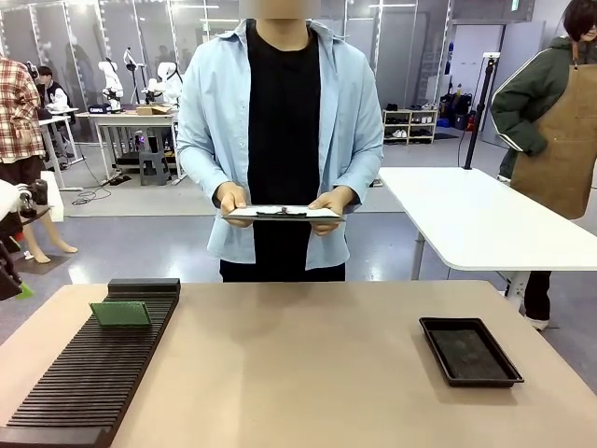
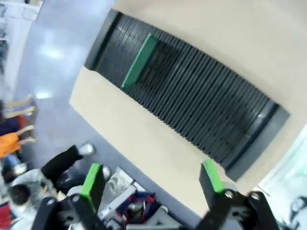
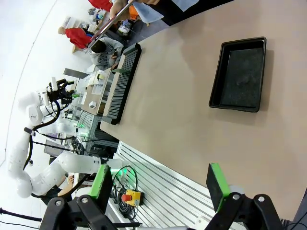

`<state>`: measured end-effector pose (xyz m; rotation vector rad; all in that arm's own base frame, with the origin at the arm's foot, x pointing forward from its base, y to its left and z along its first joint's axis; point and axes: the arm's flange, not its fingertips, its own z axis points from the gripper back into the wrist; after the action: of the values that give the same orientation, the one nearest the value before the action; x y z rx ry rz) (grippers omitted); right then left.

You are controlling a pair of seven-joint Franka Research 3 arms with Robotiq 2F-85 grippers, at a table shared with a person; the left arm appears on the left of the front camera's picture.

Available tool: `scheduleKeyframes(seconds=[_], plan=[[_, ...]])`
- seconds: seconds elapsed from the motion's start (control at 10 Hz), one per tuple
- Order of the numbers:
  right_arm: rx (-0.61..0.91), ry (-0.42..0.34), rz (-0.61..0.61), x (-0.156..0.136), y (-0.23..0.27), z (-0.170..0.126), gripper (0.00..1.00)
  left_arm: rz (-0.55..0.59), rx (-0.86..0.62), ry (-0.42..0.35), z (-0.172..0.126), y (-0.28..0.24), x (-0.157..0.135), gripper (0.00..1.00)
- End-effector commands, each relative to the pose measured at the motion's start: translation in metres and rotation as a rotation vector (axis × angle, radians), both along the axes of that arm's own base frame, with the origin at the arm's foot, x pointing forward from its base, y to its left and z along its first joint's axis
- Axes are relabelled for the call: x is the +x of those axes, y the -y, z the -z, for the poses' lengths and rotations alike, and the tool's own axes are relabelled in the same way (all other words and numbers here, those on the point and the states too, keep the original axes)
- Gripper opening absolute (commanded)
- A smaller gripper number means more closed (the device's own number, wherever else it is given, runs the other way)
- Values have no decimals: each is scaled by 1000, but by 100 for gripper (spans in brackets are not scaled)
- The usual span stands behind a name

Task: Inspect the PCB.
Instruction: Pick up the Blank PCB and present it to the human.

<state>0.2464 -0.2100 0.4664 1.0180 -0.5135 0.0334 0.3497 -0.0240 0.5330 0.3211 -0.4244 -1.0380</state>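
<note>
A green PCB stands slotted on edge near the far end of a long black ribbed rack on the table's left side. From above, the left wrist view has the PCB in the rack, and my left gripper hangs open high over the table edge, well clear of the rack. My right gripper is open too, high over the near table edge, with nothing between its fingers. Across the table a person holds a white clipboard in both hands.
A black rectangular tray lies on the right side of the table; it appears in the right wrist view as well. The tan tabletop between rack and tray is bare. A white table and another person stand behind on the right.
</note>
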Motion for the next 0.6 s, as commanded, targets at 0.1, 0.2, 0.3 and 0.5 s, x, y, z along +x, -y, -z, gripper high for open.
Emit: scheduleKeyframes(seconds=[0.1,0.2,0.3,0.5], plan=[[4,24,-8,0,1,-1,100,220,9,-61,16,-26,80,100],[4,24,-8,0,1,-1,100,224,0,-70,30,-32,103,100],[4,24,-8,0,1,-1,100,319,5,-84,44,-35,118,100],[4,24,-8,0,1,-1,100,434,10,-115,63,-35,145,100]])
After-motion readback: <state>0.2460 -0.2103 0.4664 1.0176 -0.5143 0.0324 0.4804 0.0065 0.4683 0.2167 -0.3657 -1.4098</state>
